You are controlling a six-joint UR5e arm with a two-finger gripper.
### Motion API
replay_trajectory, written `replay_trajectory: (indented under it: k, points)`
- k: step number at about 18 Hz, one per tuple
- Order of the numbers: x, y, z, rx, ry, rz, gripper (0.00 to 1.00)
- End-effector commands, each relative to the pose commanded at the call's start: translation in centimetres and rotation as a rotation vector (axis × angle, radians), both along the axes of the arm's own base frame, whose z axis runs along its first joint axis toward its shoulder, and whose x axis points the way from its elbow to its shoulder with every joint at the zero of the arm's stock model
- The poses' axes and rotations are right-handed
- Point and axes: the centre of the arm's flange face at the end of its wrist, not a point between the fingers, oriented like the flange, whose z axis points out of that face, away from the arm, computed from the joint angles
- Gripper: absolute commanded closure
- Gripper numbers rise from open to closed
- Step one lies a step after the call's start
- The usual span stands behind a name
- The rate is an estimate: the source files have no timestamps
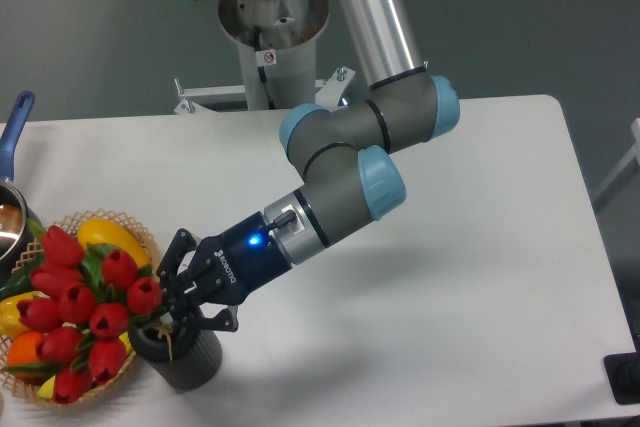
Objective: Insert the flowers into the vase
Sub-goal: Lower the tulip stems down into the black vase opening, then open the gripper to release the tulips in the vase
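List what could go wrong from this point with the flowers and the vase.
1. The flowers lean far left over the basket while their stems sit at the vase mouth; once released they could tip out or pull the vase over.
2. The vase stands near the table's front edge, so a nudge from the claw might push it off.
3. The tulip heads may snag on the fruit.
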Motion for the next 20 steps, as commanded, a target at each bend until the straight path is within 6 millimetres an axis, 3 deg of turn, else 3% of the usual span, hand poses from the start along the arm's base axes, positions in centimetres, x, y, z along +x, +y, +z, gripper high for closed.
replay_trajectory:
  k: [10,17,19,20]
  points:
    - [0.5,-0.1,-4.1,-0.012,0.012,-0.019,0.77]
    - [0.8,-0.5,-4.9,-0.005,0.023,-0.026,0.73]
    - [0.8,-0.5,-4.8,-0.004,0.024,-0.026,0.64]
    - [0.8,-0.5,-4.8,-0.004,0.024,-0.026,0.55]
